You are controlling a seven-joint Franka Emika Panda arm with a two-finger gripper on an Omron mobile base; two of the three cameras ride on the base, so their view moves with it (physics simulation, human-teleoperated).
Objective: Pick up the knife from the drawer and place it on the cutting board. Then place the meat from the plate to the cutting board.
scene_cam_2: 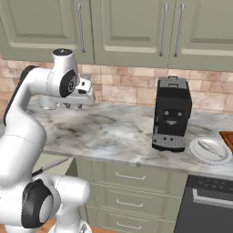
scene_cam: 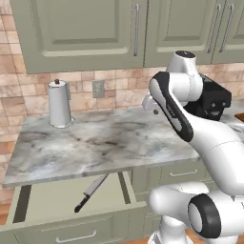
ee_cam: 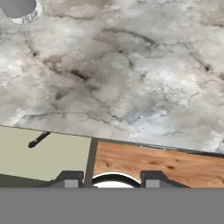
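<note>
My claw (ee_cam: 109, 180) hangs above the marble counter (scene_cam: 95, 143); in my hand view the two dark fingertips (ee_cam: 70, 179) rise at the bottom edge with a clear gap between them and nothing in it, so the jaws stand apart and empty. In that same view the counter takes up the upper part, with the drawer (ee_cam: 43, 155) at lower left and a strip of wood floor to its right. The drawer is pulled open below the counter edge, at the lower left of the left base view. The knife (scene_cam: 90, 193) lies slantwise on its pale bottom, black handle toward the front, blade tip running under the counter edge. At the lower right of the right base view the plate (scene_cam_2: 210, 150) sits on the counter just right of the black coffee machine (scene_cam_2: 171, 113), with the meat (scene_cam_2: 210, 147) lying on it. The cutting board (scene_cam_2: 227, 139) shows as a brown corner at the right edge, near the plate. A white kettle (scene_cam: 60, 103) stands at the counter's back left.
</note>
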